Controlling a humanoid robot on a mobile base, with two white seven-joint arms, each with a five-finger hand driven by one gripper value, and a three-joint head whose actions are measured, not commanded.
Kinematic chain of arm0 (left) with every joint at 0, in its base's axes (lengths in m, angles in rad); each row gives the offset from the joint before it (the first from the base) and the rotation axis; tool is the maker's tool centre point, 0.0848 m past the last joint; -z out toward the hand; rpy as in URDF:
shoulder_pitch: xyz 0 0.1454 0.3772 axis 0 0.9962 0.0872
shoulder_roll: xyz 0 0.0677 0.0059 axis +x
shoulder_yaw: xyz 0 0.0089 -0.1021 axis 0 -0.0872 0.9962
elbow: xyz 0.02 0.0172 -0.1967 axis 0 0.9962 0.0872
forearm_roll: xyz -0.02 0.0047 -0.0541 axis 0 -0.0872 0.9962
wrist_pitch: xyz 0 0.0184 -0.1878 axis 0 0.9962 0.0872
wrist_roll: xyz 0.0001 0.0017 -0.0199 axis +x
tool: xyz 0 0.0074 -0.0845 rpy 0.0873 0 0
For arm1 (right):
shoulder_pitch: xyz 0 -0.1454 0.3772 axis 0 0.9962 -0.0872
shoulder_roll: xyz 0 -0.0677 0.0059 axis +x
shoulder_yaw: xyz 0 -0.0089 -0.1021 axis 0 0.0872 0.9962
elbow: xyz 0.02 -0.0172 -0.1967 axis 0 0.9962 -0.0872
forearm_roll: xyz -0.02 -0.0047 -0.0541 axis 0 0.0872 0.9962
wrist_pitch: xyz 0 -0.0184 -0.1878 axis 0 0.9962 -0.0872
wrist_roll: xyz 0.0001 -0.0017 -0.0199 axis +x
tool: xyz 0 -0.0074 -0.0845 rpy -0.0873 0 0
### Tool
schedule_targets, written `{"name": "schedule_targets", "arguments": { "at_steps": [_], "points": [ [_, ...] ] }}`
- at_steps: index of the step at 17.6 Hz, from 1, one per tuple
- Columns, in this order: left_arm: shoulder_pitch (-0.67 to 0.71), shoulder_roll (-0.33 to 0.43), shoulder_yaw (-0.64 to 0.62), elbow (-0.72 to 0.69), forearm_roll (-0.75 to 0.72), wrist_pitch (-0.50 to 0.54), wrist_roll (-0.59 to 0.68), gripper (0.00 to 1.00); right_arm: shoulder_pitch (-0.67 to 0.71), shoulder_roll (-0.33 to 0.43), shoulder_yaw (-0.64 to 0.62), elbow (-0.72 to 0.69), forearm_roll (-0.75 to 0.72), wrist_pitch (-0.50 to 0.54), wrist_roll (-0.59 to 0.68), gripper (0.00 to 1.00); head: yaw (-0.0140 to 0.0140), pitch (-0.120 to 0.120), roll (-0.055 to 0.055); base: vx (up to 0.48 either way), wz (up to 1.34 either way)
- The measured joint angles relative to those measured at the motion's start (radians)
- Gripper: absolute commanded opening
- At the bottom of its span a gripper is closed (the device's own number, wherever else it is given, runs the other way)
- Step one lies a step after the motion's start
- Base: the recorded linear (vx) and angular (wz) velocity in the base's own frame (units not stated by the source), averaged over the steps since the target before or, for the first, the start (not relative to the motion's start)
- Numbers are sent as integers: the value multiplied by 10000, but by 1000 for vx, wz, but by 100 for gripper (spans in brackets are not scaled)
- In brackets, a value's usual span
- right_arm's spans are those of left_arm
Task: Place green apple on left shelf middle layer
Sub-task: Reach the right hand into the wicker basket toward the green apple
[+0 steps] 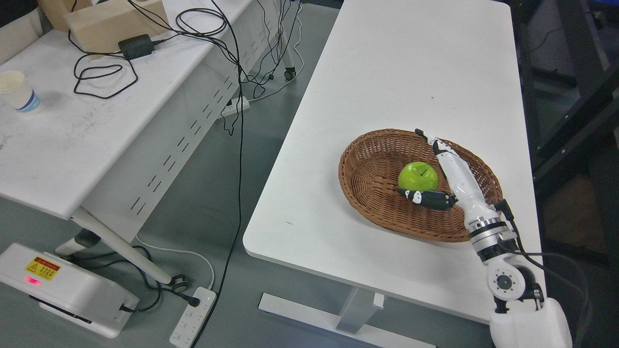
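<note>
- Head view shows the right hand (447, 176) reaching into a wicker basket (367, 159) on the white counter (411, 72), with the green apple (418, 176) lying near the basket's middle.
- Fingers (437, 145) are spread: the long ones stretch straight past the apple's right side, while the dark thumb (425, 197) lies along its near side. They bracket the fruit but have not closed on it; nothing is held.
- Risk, as I judge it: the apple is round and smooth, so if the fingers curl while only its side and near edge are covered, it could roll toward the open left of the basket.
- A second hazard is the basket itself: light weave, raised rim. A hand dragging across it could shift or tip it on the counter.
- No shelf shows here, so the carry would mean turning away, and a loose hold could then drop the fruit.
- Left arm is out of sight.
</note>
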Motion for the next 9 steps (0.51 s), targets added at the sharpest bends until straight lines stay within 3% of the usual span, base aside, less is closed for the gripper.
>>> {"name": "schedule_targets", "arguments": {
  "at_steps": [9],
  "points": [
    [0, 0, 0, 0, 2, 0, 0, 100, -1097, 66, 702, 1582, 1075, 20, -97, 99, 0, 0, 0, 4, 0]
  ]
}}
